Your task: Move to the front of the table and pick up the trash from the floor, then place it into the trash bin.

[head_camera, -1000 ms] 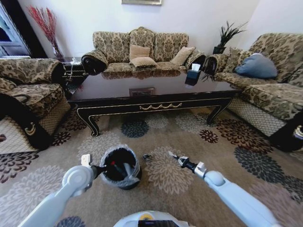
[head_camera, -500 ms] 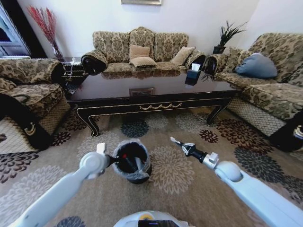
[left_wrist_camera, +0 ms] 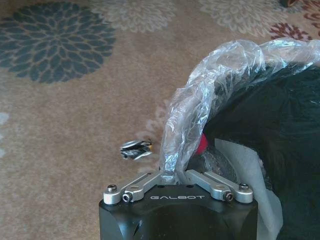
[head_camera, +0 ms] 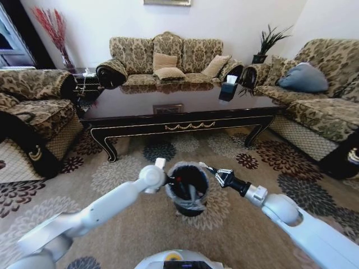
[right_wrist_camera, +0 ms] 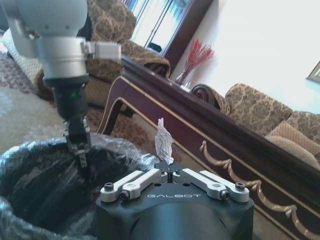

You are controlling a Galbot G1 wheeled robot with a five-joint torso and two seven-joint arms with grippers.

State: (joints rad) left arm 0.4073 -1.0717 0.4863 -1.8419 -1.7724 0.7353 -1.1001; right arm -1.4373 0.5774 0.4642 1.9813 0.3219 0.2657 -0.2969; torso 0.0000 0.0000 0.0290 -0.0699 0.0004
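Observation:
My left gripper [head_camera: 168,180] is shut on the plastic-lined rim of the black trash bin [head_camera: 188,189], holding it over the carpet in front of the table [head_camera: 185,115]. In the left wrist view the gripper [left_wrist_camera: 170,174] pinches the clear bag at the rim, and white paper [left_wrist_camera: 242,167] and a red piece [left_wrist_camera: 201,145] lie inside the bin. My right gripper [head_camera: 213,170] is just right of the bin's rim, shut on a small white crumpled scrap [right_wrist_camera: 164,141]. One more bit of trash [left_wrist_camera: 135,149] lies on the carpet beside the bin.
Sofas stand on the left [head_camera: 33,106], at the back [head_camera: 168,61] and on the right [head_camera: 325,95] of the table. A dark tissue box [head_camera: 228,89] sits on the tabletop. Patterned carpet [head_camera: 112,168] spreads between me and the table.
My left arm has carried the trash bin to the right and away from me, up to the right gripper. The right gripper with its scrap has risen well up off the carpet.

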